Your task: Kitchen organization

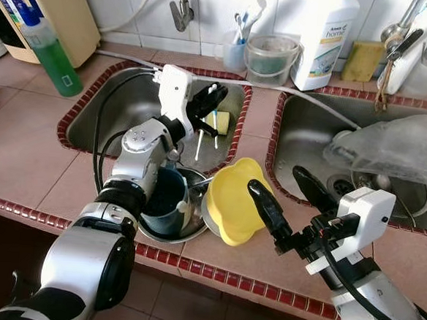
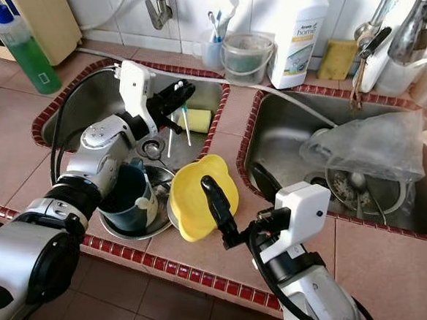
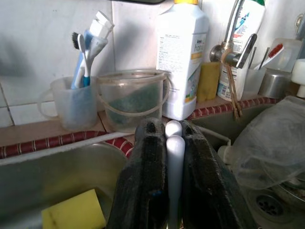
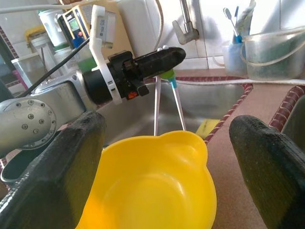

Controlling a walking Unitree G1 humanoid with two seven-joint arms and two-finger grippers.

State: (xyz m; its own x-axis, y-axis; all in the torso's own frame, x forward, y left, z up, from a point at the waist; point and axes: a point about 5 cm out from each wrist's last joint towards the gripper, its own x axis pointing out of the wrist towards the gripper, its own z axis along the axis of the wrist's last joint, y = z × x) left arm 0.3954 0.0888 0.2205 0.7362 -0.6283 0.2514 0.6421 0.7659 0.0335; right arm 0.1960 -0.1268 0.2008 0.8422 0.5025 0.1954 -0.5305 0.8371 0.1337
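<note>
Over the left sink (image 1: pixel 115 98), my left gripper (image 1: pixel 211 95) is shut on two thin white-handled utensils (image 1: pixel 198 146) that hang straight down from it. The left wrist view has their rounded ends (image 3: pixel 174 143) pinched between the fingers. A yellow bowl (image 1: pixel 229 205) sits tilted on the tiled counter between the two sinks, leaning on a metal bowl (image 1: pixel 194 228). My right gripper (image 1: pixel 274 177) is open just to the right of the yellow bowl (image 4: pixel 152 186). One finger is over the bowl's right rim, the other over the edge of the right sink. It holds nothing.
A dark blue cup (image 1: pixel 163 197) stands in the metal bowl. A yellow sponge (image 1: pixel 220 122) lies in the left sink. The right sink (image 1: pixel 303 130) holds a plastic bag (image 1: pixel 397 147) and dishes. Along the back are a toothbrush cup (image 1: pixel 235 55), a clear tub (image 1: pixel 270 58), a white bottle (image 1: pixel 325 36) and a green bottle (image 1: pixel 56 54).
</note>
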